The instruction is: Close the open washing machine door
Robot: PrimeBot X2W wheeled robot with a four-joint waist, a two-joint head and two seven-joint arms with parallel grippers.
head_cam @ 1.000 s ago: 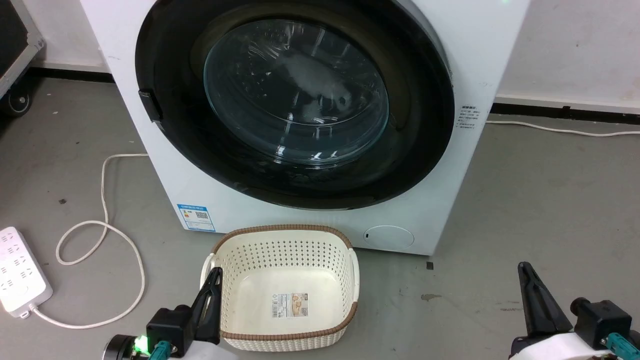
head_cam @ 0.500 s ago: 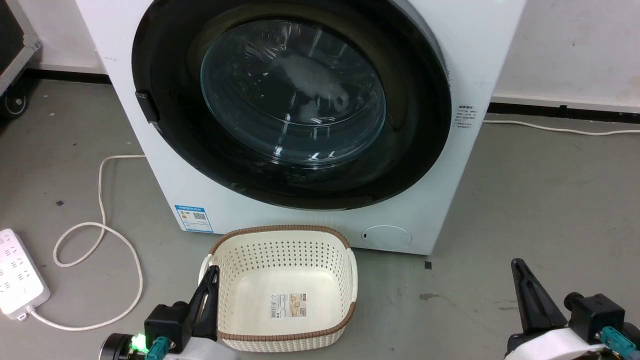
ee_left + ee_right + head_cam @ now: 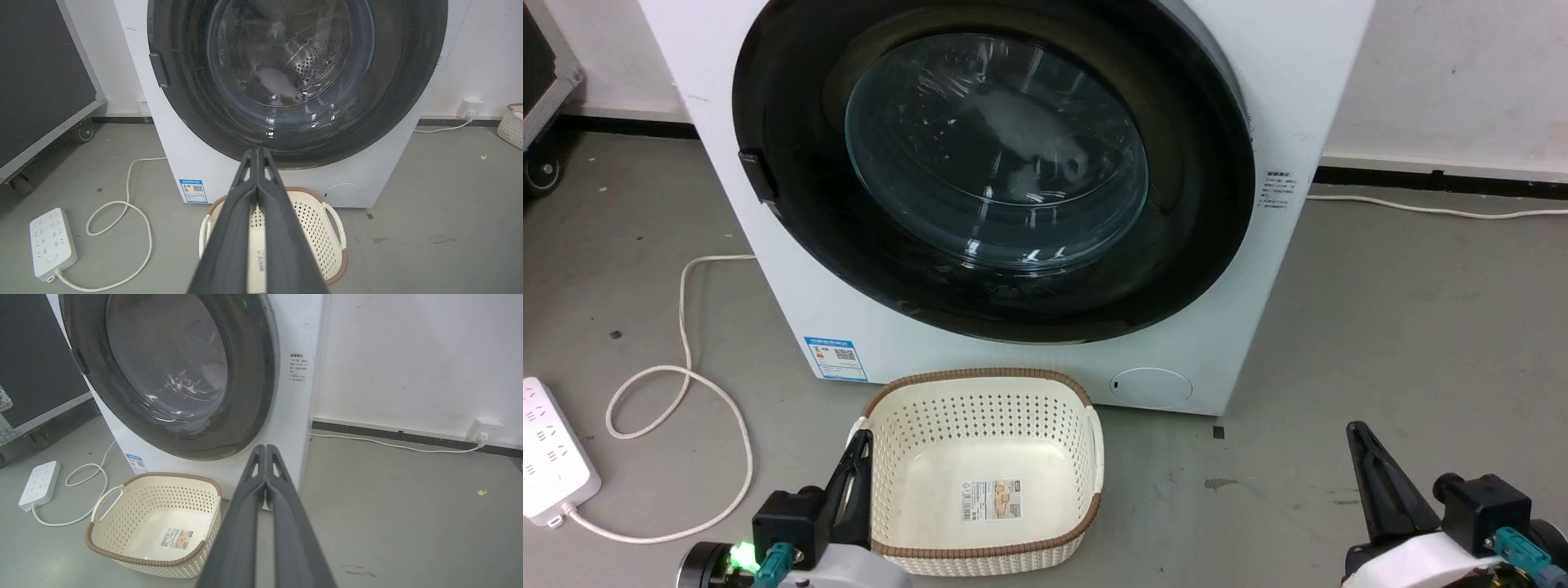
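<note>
Presently: washing machine door [image 3: 992, 171] far ahead, apparently flush; left gripper [image 3: 863, 441] nearer, right gripper [image 3: 1357, 441] off right; both finger pairs together, empty.

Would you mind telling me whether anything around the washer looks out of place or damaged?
Nothing stands out. The washing machine door sits flush on the washing machine, the basket stands upright, and a cable lies looped on the floor.
</note>
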